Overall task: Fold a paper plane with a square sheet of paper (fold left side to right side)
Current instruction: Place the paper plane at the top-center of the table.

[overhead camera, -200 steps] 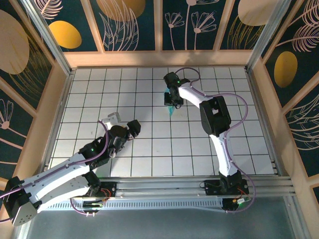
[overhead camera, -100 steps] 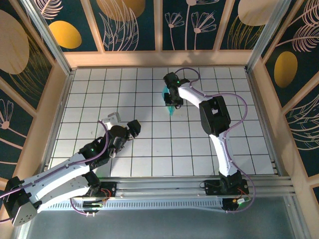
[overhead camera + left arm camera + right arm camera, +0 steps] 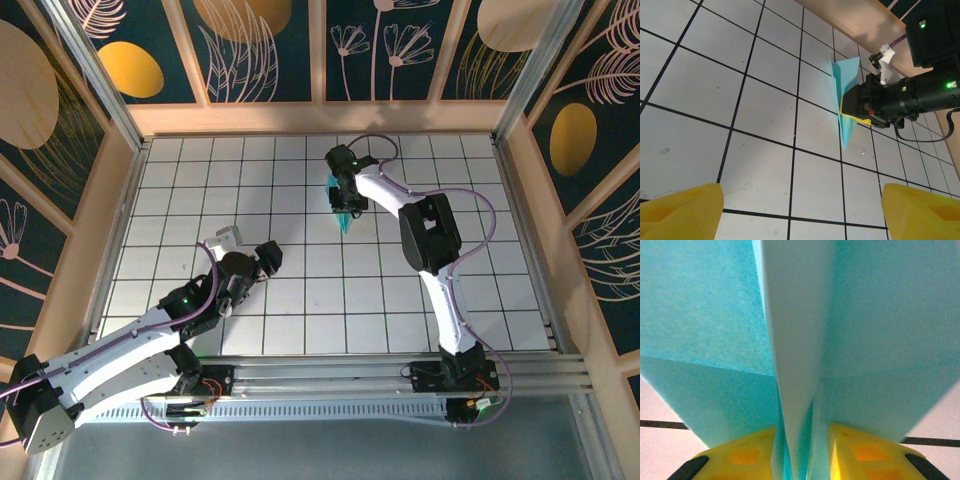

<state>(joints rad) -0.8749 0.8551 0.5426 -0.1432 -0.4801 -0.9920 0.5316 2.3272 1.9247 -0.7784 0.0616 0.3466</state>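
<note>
Straddling paper plane (image 3: 841, 85), right jaws, grip unclear, left jaws wide, empty, gridded table (image 3: 330, 300), floral walls (image 3: 260, 50).

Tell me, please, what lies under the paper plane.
White gridded table lies under the paper plane. The right gripper has its yellow fingers either side of the centre fold. The tiles directly beneath are covered, so contact is unclear.

Left arm (image 3: 130, 345) stretches low from its base toward mid-table; the left gripper (image 3: 247, 247) has its jaws spread wide, with a yellow finger (image 3: 680, 212) at each lower corner of the left wrist view. Right arm (image 3: 430, 235) reaches to the far side with its wrist bent down. The right gripper (image 3: 344, 208) sets its fingers (image 3: 740, 455) a narrow gap apart, flanking the paper plane (image 3: 845, 85) — whether they press it cannot be told.
</note>
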